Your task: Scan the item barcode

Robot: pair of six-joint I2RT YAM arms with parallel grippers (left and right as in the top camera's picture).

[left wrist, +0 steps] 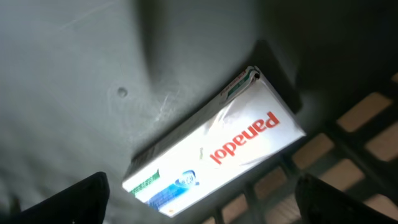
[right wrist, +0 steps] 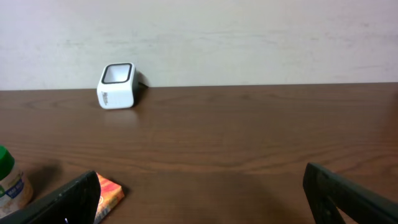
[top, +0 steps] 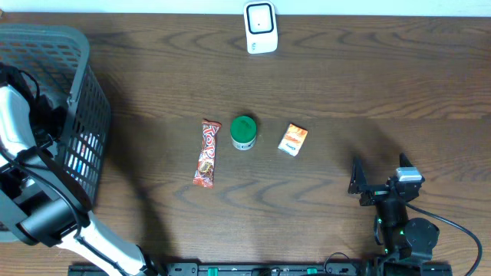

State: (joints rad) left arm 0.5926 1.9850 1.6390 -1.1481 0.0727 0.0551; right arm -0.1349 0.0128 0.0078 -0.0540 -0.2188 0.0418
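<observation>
A white Panadol box (left wrist: pixel 217 149) lies flat on the grey basket (top: pixel 84 92) floor, against the slatted wall. My left gripper (left wrist: pixel 205 208) hangs just above the box with its jaws spread wide and nothing between them; the two dark fingertips (left wrist: pixel 81 199) stand at either side of the box's near end. From overhead the left arm (top: pixel 23 130) reaches down into the basket. The white scanner (top: pixel 260 27) stands at the table's far edge. My right gripper (top: pixel 380 175) rests open near the front right, facing the scanner (right wrist: pixel 117 86).
On the table's middle lie a red candy bar (top: pixel 207 153), a green-lidded jar (top: pixel 244 132) and a small orange box (top: pixel 292 139). The orange box (right wrist: pixel 111 193) sits well to the left of the right gripper. The basket fills the left edge.
</observation>
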